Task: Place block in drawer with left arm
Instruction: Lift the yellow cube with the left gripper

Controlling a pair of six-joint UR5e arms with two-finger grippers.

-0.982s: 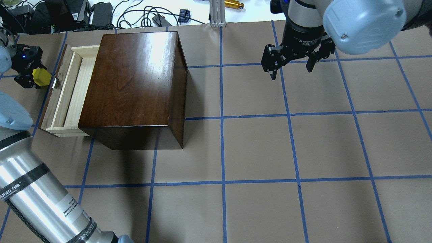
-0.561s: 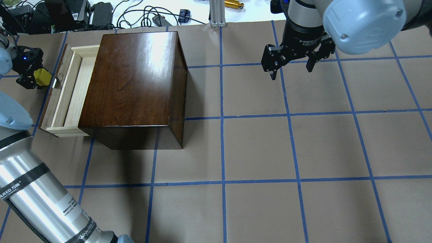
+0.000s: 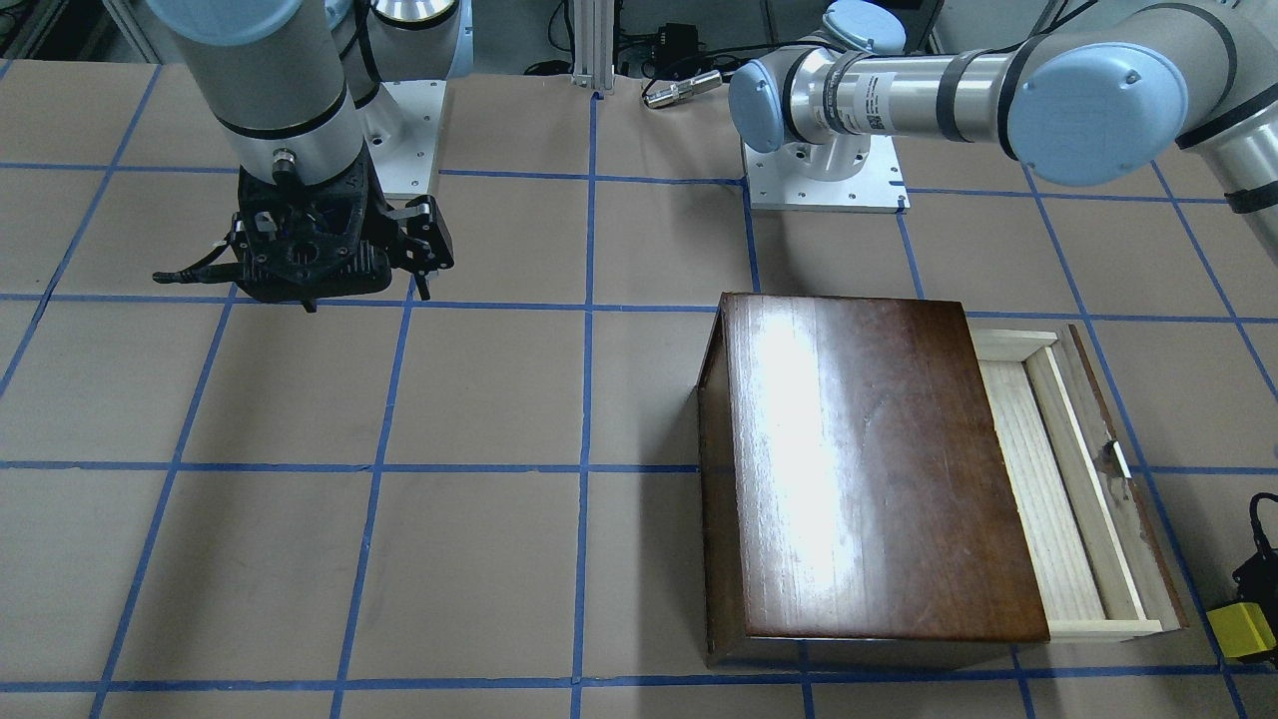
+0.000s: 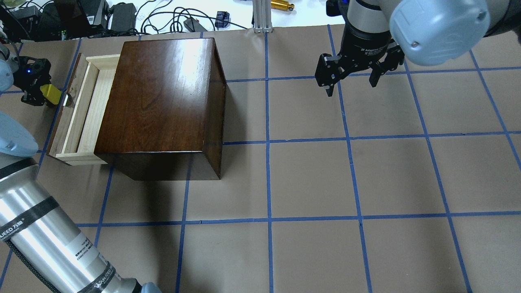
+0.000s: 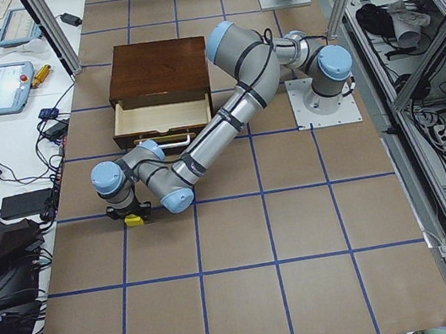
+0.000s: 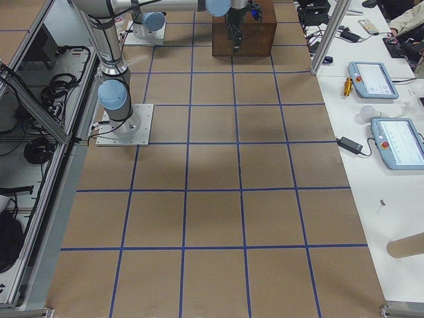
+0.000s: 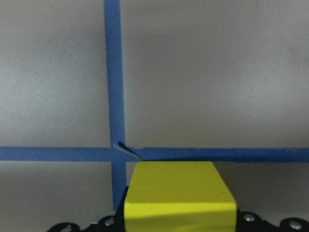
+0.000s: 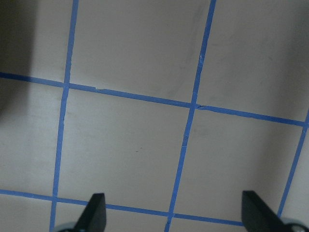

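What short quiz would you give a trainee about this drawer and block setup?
1. True or false: the block lies inside the drawer.
2. The right gripper is: A) shut on the block, B) open and empty over the table, C) inside the drawer.
3. Which gripper holds the block, and on which side of the drawer's front panel is it: outside or inside?

Key: 1 false; 2 B; 3 the left gripper, outside the front panel.
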